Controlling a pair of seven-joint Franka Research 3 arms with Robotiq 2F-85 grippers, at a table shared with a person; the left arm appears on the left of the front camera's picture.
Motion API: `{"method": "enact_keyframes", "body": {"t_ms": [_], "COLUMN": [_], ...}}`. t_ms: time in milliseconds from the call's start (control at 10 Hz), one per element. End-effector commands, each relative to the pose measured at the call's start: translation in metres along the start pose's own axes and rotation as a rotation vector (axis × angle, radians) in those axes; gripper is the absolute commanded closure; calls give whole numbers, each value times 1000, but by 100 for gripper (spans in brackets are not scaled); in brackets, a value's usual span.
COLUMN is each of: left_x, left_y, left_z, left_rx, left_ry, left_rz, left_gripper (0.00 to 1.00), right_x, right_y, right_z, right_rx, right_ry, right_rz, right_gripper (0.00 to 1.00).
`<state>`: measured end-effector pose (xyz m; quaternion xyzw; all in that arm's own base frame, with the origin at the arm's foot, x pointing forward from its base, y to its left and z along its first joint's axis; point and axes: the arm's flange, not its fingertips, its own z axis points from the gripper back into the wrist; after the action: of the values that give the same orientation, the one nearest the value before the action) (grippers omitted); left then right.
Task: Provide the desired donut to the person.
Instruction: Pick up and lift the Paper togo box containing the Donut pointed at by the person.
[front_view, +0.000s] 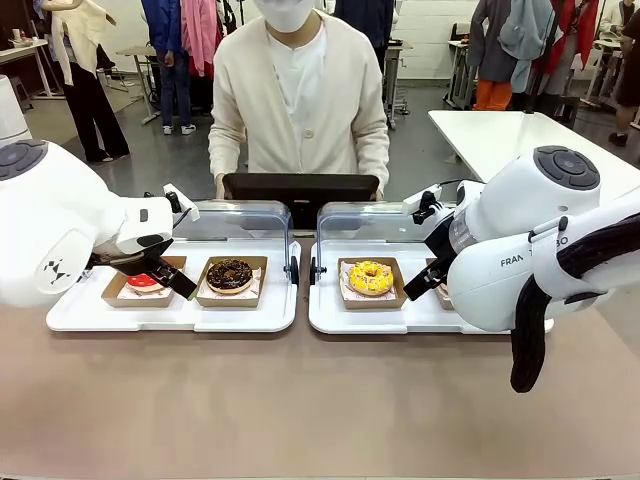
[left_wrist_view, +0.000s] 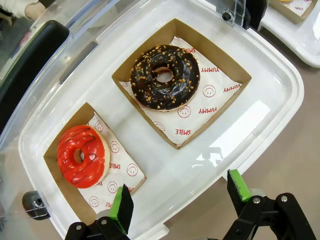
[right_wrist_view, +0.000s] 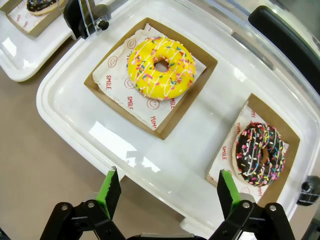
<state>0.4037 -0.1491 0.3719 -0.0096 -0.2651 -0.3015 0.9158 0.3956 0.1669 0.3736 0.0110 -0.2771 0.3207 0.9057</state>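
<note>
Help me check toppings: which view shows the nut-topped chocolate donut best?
The left wrist view: the chocolate donut lies whole and close, seen from above, nuts distinct. The front view shows it small; the right wrist view catches a cropped part in its top corner.

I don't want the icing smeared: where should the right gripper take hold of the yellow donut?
Likely by its cardboard tray, not the yellow donut itself: pinch the low wall on the robot-side edge, from above. That rim stands free and faces the open right gripper.
</note>
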Motion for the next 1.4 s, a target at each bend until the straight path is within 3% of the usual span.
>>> {"method": "enact_keyframes", "body": {"t_ms": [0,300,700,800,900,1300], "left_x": [2,45,87,85,81,83], "left_y": [3,10,-3,-9,-1,-3], "left_z": [2,79,185,196,181,188], "left_rx": [22,16,41,118,22,38], "left_ry": [46,63,69,84,57,73], "left_rz": [15,6,-42,-46,-51,-57], "left_gripper": [0,0,0,0,0,0], "right_x": [4,45,82,83,76,79], "right_y": [-2,-7,5,6,4,7], "right_z": [4,79,193,202,189,198], "right_rx": [39,35,-19,-70,18,0], "right_ry": [52,151,169,179,156,170], "right_rz": [-48,-97,-101,-91,-83,-84], "right_gripper": [0,0,0,0,0,0]}}
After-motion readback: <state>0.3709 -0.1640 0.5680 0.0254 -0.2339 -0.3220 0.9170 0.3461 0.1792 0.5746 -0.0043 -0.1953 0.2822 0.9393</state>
